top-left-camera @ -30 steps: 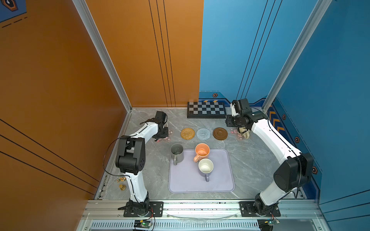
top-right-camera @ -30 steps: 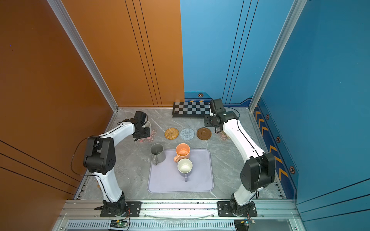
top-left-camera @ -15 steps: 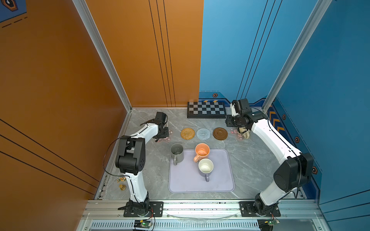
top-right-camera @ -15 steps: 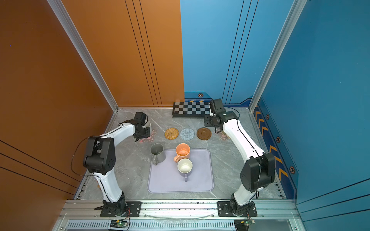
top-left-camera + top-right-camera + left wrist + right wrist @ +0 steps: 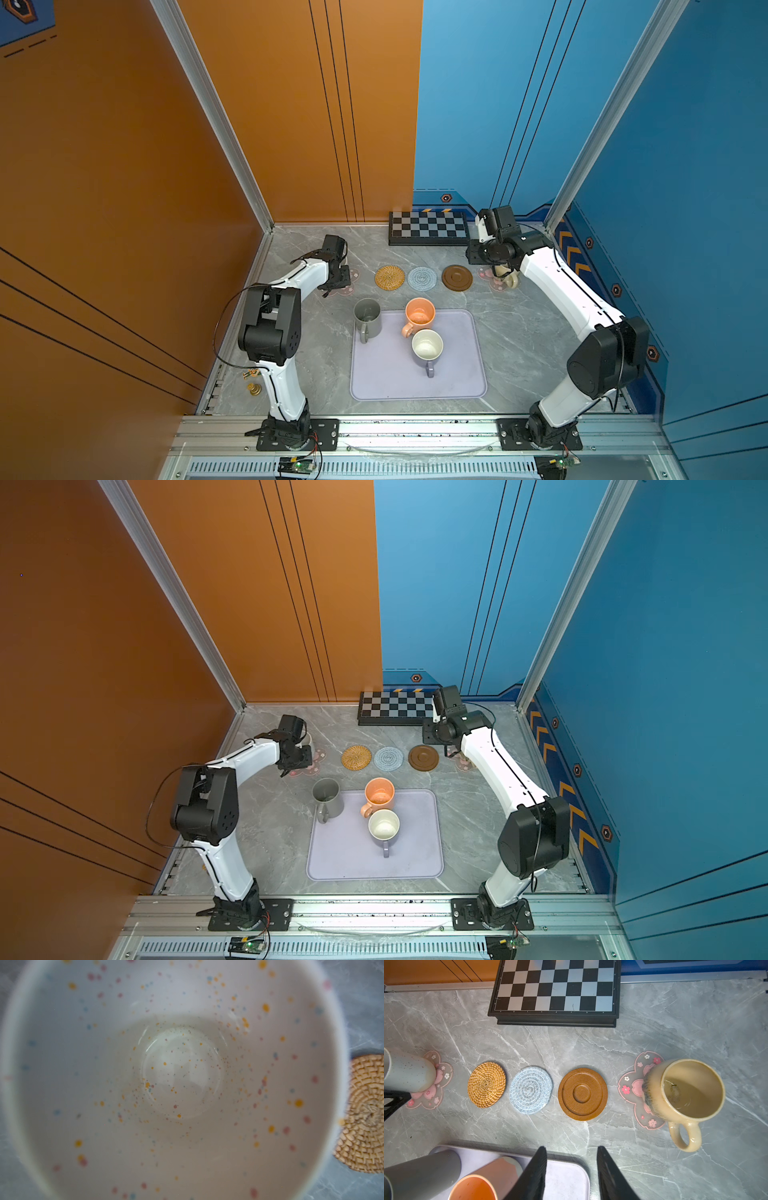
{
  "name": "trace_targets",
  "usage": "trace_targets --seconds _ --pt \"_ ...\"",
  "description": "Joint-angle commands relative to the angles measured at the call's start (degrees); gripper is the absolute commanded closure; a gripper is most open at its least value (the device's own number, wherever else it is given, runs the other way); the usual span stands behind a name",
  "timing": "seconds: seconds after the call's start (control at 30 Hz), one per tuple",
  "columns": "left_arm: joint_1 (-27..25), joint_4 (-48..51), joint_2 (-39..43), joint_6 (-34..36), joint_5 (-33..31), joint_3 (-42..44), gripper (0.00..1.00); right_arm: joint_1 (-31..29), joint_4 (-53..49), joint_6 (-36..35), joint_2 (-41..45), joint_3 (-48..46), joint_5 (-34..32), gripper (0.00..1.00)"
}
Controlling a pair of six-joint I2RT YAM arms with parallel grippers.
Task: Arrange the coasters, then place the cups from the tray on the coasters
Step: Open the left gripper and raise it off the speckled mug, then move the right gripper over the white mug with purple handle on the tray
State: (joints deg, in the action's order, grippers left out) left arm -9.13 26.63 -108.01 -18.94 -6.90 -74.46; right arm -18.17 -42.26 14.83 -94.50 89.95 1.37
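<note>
Left gripper (image 5: 336,284) looser around speckled mug (image 5: 176,1074), rattan coaster (image 5: 367,1122) just beside.

coasters (image 5: 582,1094) rowed | speckled cup (image 5: 409,1072), beige cup (image 5: 683,1088) — on end coasters (image 5: 627,1086) | orange cup (image 5: 420,313), lavender cup (image 5: 427,345) — tray (image 5: 382,374)

A grey, white-veined marble table (image 5: 519,332) sits inside a tall booth. The left wall (image 5: 104,187) and half of the back wall (image 5: 291,104) are orange panels. The rest of the back (image 5: 478,104) and the right wall (image 5: 685,166) are blue, and all carry thin black lines. Slanted aluminium posts (image 5: 212,116) (image 5: 606,112) mark the two far corners. A dark band with orange chevrons (image 5: 547,746) runs low along the right wall. A black-and-white checkerboard (image 5: 428,232) lies against the table's far edge, and an aluminium rail (image 5: 415,428) closes the near edge. The light is even and soft — no hard shadows.
</note>
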Motion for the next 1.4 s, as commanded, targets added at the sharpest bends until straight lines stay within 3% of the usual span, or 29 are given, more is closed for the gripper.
trace_targets --seconds 0.0,0.4,0.87,1.37 --pt "-0.5 0.4 1.2 -0.6 -0.5 1.7 0.66 -0.6 -2.6 -1.2 -0.2 1.7 1.1 0.56" --pt "-0.5 0.7 5.2 -1.8 -0.1 4.1 0.64 -4.1 -3.7 -4.9 0.6 1.3 -0.2 0.55" --pt "-0.9 6.6 18.7 -4.3 0.0 9.8 0.61 -8.1 -5.5 -4.1 3.4 -0.2 -3.0 0.55" --pt "-5.7 13.1 36.3 -6.4 -4.3 14.6 0.61 -17.6 -5.5 0.9 14.9 -12.0 -10.3 0.55"
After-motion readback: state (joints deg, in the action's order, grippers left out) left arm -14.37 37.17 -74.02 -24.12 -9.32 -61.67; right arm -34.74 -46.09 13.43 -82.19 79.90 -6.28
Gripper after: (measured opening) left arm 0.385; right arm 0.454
